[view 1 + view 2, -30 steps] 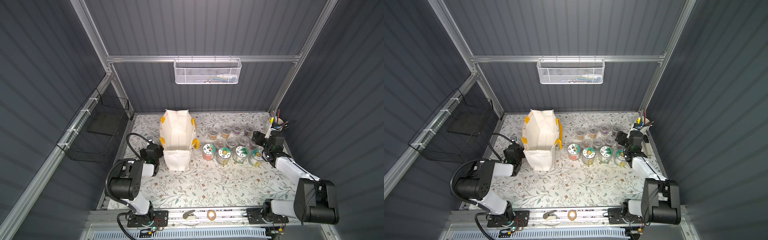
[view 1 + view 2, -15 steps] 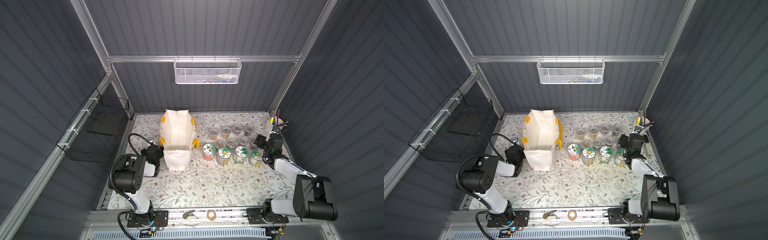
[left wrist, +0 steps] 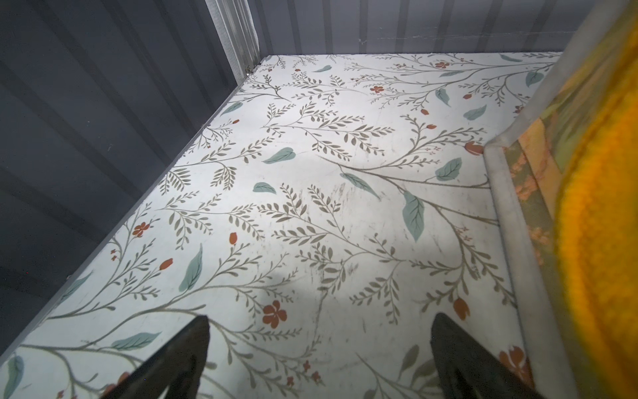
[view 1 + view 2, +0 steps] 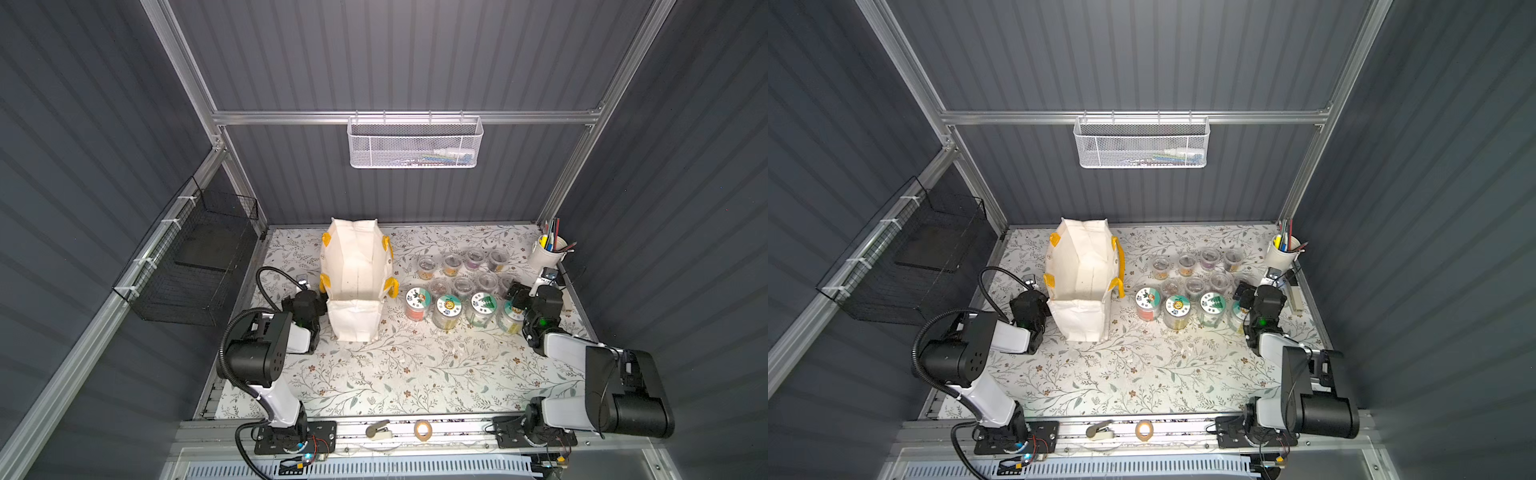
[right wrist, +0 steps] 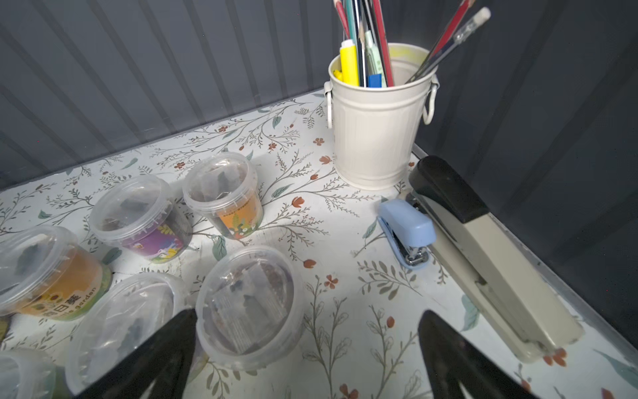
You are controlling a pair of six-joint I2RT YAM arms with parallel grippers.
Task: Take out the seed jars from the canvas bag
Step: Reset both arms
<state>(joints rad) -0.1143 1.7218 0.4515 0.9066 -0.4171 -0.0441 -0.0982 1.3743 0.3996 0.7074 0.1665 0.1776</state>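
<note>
We see the right gripper (image 5: pixel 307 319), jaws apart and empty, just beside the seed jars (image 5: pixel 248 300); the left gripper (image 3: pixel 319 321), likewise apart, sits beside the canvas bag (image 4: pixel 355 270).

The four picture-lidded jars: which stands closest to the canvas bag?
The red-sided jar at the row's end, beside the canvas bag; the other three stand farther off.

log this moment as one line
left gripper: jaws open, empty, beside canvas bag | right gripper: jaws open, empty, by seed jars | jars on table
</note>
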